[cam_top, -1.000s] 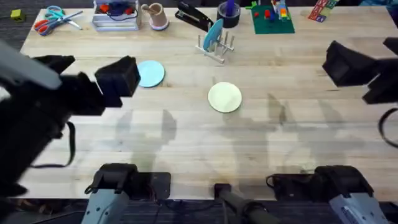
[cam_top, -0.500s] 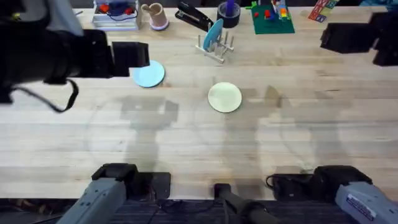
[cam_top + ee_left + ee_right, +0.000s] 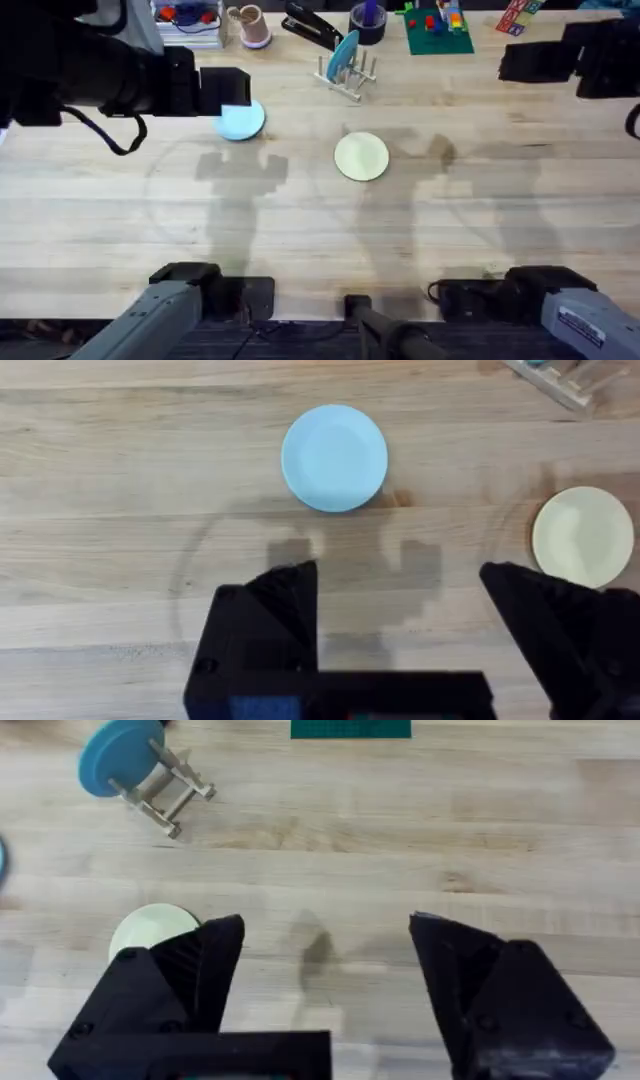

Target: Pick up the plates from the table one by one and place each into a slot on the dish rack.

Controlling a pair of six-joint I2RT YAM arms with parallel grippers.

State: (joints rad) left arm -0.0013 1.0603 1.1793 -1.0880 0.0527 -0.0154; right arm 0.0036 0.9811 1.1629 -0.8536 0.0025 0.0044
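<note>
On the table (image 3: 300, 220) a light blue plate (image 3: 245, 124) lies flat at the back left, and a cream-yellow plate (image 3: 361, 157) lies flat near the middle. The dish rack (image 3: 352, 78) stands behind them with a teal-blue plate (image 3: 343, 54) upright in a slot. My left gripper (image 3: 225, 90) hovers high at the blue plate's left edge, open and holding nothing; the left wrist view shows the blue plate (image 3: 334, 457) ahead of its fingers (image 3: 270, 625). My right gripper (image 3: 520, 62) hangs open and holding nothing at the back right. The right wrist view shows the rack (image 3: 165, 792) and cream plate (image 3: 145, 928).
Along the back edge stand a clear bin (image 3: 185, 20), a cup (image 3: 250, 26), a black stapler (image 3: 312, 28), a dark roll (image 3: 367, 22) and a green mat with bricks (image 3: 438, 30). Bare wood stretches across the table's front half.
The left arm has swung down and to the right, its gripper now over the blue plate's edge. The right arm has moved toward the back. Neither plate has shifted.
</note>
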